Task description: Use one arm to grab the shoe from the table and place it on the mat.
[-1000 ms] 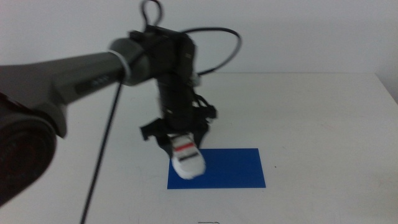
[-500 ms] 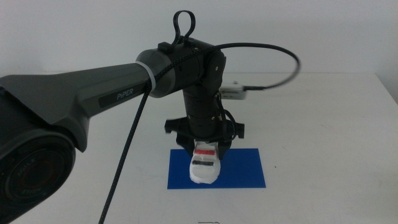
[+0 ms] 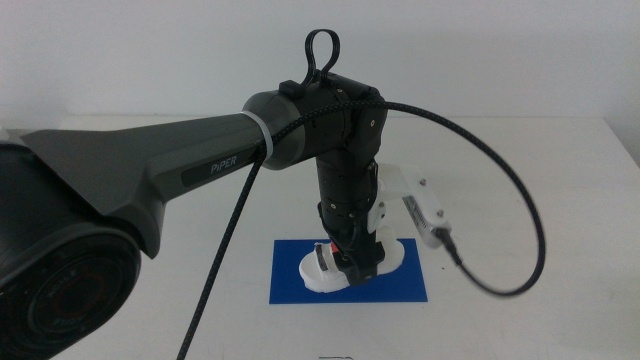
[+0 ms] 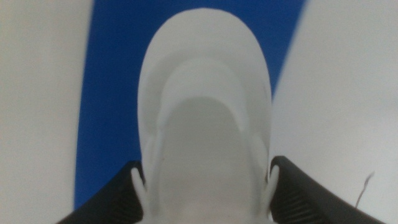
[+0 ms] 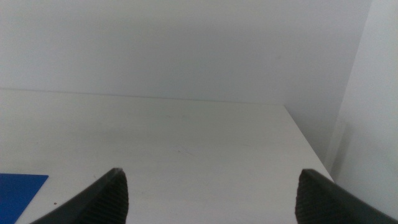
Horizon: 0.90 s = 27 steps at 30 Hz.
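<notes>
- Middle view, mat as landmark: the left arm reaches in over the worktop, and its tool stands directly above the dark blue mat, pointing down.
- Change over the last second: the shoe hung in the air over the mat's left edge, toe toward the camera; it has since been carried inward, and the wrist has rotated, so the shoe now lies crosswise near the mat's centre, apparently touching it.
- Left wrist view: the left tool's dark jaws flank the white shoe on both sides and press against it, so the shoe is clenched between them; blue mat shows beneath and on either side of the toe.
- Right wrist view: the right tool waits well apart from the mat, over bare worktop, jaws spread and holding nothing; only a corner of the mat appears.
- Judgement: transport seems complete and the placement nearly so; what remains is to release the jaws and lift clear without dragging the shoe off the mat.
</notes>
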Available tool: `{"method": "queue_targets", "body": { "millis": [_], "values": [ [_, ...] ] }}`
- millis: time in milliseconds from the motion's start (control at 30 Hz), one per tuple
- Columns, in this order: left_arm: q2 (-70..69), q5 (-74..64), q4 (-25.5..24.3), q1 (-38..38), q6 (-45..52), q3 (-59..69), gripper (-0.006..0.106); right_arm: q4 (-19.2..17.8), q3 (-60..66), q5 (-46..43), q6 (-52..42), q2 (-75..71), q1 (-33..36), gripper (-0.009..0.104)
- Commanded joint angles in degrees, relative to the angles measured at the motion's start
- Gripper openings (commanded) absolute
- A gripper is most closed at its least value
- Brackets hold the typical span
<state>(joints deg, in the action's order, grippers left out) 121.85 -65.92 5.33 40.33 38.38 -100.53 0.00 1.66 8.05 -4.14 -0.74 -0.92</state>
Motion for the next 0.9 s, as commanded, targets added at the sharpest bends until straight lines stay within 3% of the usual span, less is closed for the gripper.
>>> {"method": "queue_targets", "body": {
  "millis": [0,133,400,600,867],
  "values": [
    [-3.6,-0.2,3.0,0.3,10.4,-1.6,0.002,-0.5,-1.1,-4.3,-0.2,-1.1,0.1,0.094],
    [-3.2,-0.1,4.8,0.3,14.8,-1.6,0.002,-0.5,-1.1,-4.3,-0.2,-1.1,0.1,0.094],
    [-2.6,0.9,-1.7,-0.1,14.9,-1.6,0.002,-0.5,-1.1,-4.3,-0.2,-1.1,0.1,0.094],
    [-2.3,2.8,-1.2,-0.5,21.1,-1.6,0.002,-0.5,-1.1,-4.3,-0.2,-1.1,0.1,0.094],
    [0.2,4.0,-2.3,-0.5,22.2,-1.6,0.002,-0.5,-1.1,-4.3,-0.2,-1.1,0.1,0.094]
  ]
}}
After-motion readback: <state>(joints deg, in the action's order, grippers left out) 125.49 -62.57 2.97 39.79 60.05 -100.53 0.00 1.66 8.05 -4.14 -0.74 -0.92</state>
